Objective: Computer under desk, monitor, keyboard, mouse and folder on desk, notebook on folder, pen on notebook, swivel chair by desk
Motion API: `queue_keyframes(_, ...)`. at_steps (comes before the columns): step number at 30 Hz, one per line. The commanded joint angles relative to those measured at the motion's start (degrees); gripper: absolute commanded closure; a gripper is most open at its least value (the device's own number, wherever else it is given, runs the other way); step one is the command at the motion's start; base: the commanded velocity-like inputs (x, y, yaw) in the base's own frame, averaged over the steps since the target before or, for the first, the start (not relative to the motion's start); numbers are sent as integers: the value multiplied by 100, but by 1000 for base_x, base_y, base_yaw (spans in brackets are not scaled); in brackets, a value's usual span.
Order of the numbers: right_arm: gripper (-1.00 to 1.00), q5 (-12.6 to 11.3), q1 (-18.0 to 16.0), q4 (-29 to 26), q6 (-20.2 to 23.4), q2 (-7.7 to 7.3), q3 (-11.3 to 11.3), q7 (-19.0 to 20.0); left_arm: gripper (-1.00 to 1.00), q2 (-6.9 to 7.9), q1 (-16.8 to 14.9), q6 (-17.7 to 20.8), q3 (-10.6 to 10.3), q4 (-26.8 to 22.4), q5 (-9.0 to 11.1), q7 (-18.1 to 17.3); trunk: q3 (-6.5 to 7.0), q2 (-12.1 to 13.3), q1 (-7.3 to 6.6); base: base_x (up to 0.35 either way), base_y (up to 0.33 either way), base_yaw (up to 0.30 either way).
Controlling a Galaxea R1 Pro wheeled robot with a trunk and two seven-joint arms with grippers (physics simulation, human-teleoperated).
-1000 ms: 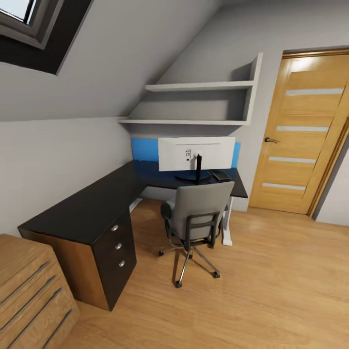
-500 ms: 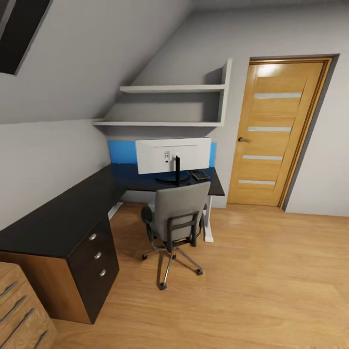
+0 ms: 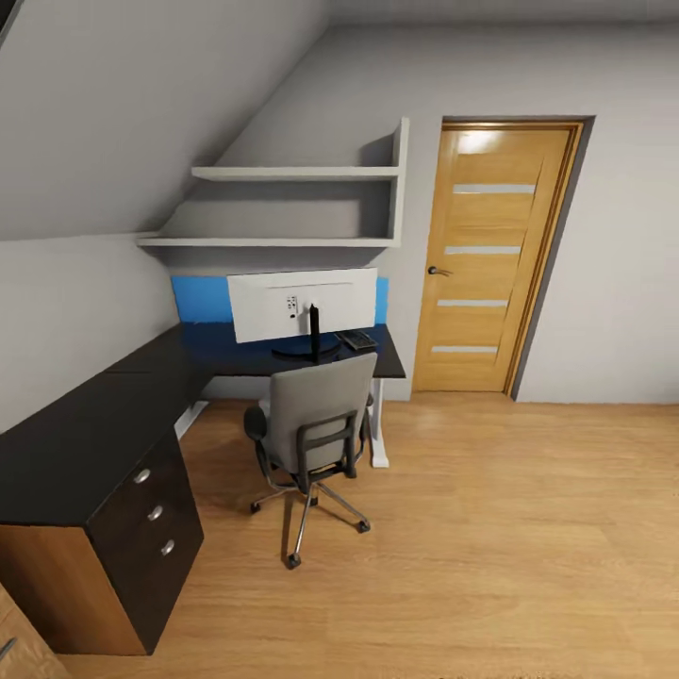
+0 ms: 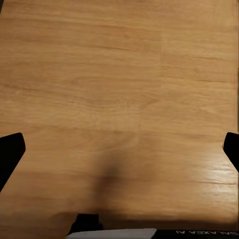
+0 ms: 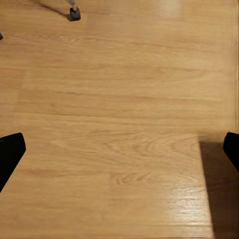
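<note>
Attic bedroom: an L-shaped black desk (image 3: 85,443) runs along the sloped grey wall. A white-backed monitor (image 3: 302,304) stands on it, with a keyboard (image 3: 358,339) just beside. A grey swivel chair (image 3: 316,424) (backrest toward the camera) sits before the desk; an oak door (image 3: 495,255) stands to the right.

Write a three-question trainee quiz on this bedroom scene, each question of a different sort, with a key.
1. True or false: the monitor stands on the desk.
2. Multiple choice: the chair's backrest faces A) the door B) the camera C) the shelves.
3. Fill in: in each wrist view, the fingertips of the left gripper and the right gripper sit at opposite edges over bare wood ____.

Key: 1 true. 2 B. 3 floor.
</note>
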Motion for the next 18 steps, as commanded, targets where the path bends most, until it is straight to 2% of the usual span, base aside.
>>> queue_keyframes(1,-100,1,-5,6,-26,-1,1,0,-100,0,1,-27,-4,33,20,2,-6,-4,0,20,0,-291)
queue_keyframes(5,-100,6,-5,13,-36,-2,2,1,-100,0,1,-47,-8,88,13,10,-6,-4,0,157,-30,-292)
queue_keyframes(18,-100,14,-5,29,-44,-2,6,5,-100,-6,1,-54,-49,108,5,5,-4,-4,0,276,-103,-293)
